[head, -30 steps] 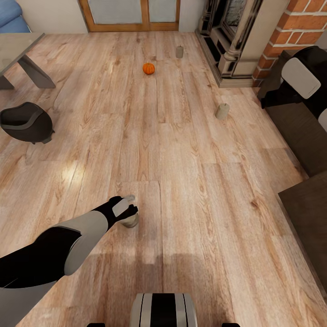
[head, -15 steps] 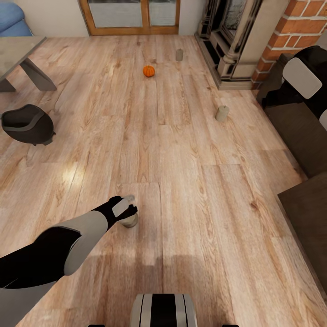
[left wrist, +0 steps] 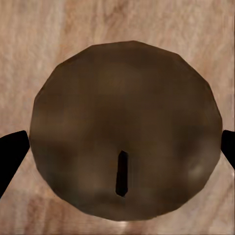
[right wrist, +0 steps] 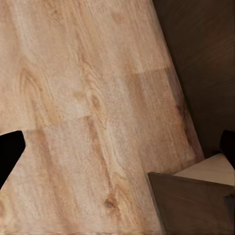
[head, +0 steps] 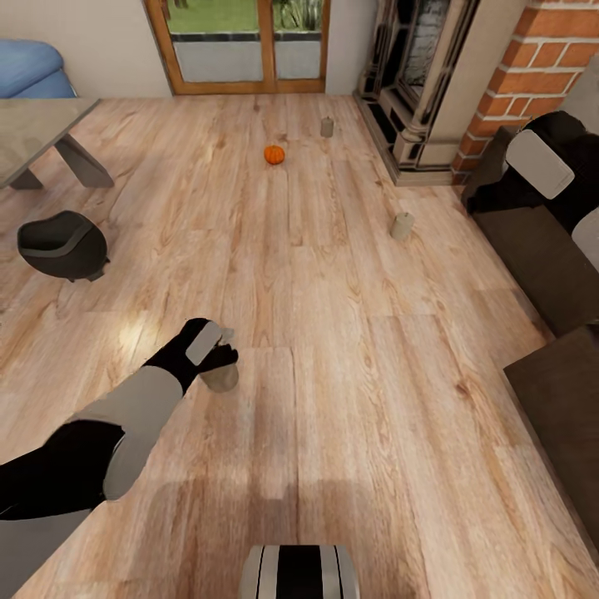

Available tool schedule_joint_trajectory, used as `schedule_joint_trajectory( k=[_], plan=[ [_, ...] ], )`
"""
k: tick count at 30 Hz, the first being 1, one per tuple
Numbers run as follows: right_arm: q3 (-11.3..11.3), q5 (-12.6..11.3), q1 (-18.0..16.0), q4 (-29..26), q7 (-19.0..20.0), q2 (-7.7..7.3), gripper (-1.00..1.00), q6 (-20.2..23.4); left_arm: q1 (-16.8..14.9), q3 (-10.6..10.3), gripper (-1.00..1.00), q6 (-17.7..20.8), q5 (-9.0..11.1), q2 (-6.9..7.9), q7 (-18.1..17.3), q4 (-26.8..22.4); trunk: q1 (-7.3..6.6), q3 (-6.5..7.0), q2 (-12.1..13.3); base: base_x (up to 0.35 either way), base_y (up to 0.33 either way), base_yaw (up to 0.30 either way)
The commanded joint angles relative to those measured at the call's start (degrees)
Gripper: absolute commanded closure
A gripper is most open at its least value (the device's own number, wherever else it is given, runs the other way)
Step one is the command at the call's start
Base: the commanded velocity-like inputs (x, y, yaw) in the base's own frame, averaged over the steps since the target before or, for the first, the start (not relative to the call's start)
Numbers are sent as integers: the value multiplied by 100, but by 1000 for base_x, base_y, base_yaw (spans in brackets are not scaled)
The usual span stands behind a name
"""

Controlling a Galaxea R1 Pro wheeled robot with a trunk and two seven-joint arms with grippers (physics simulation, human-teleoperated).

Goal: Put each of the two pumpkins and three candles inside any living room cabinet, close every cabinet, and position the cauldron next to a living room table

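My left gripper is shut on a tan candle over the wood floor, left of centre. In the left wrist view the candle's round top with its wick sits between the two dark fingertips, which press its sides. A second candle stands on the floor near the dark-brown cabinet, and a third stands by the fireplace. An orange pumpkin lies on the floor further back. The black cauldron sits at the left. My right gripper is open above floor and cabinet.
A grey table stands at the far left, with a blue sofa behind it. The stone fireplace and brick chimney fill the back right. The right wrist view shows a pale drawer interior on the cabinet.
The head camera has tilted up, so the whole scene slid down. Against that shift, my left gripper has moved up and left with the candle in it.
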Motion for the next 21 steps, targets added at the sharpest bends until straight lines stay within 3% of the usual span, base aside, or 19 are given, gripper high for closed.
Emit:
schedule_joint_trajectory(
  k=[1, 6, 9, 13, 16, 21],
  plan=[
    [41, -113, 38, -12, -32, -8, -100, 1, 2, 19, 100, 148, 105, 19, 134, -126, -2, 18, 1, 0, 0, 0],
    [41, -690, 361, -12, 10, -1, -100, -268, -1, 186, 100, 1111, 125, 120, 382, -687, -15, 128, 7, 0, 0, 0],
    [42, -980, 610, -11, 14, 2, -100, -498, -39, 205, 100, 1324, 128, 139, 401, -699, -23, 195, 11, 0, 0, 0],
    [45, -1168, 1151, -16, 13, 6, -100, -1014, -414, 216, 100, 1445, 129, 138, 365, -114, -33, 284, 17, 0, 0, 0],
    [49, -1223, 1460, -14, 21, 16, -100, -1541, -795, 214, 100, 1474, 129, 148, 53, 543, -41, 350, 21, 0, 0, 0],
    [64, -1246, 2024, -27, 31, 66, -100, -2130, -1076, 217, 100, 1482, 130, 139, -379, 918, -54, 461, 27, 0, 0, 0]
  ],
)
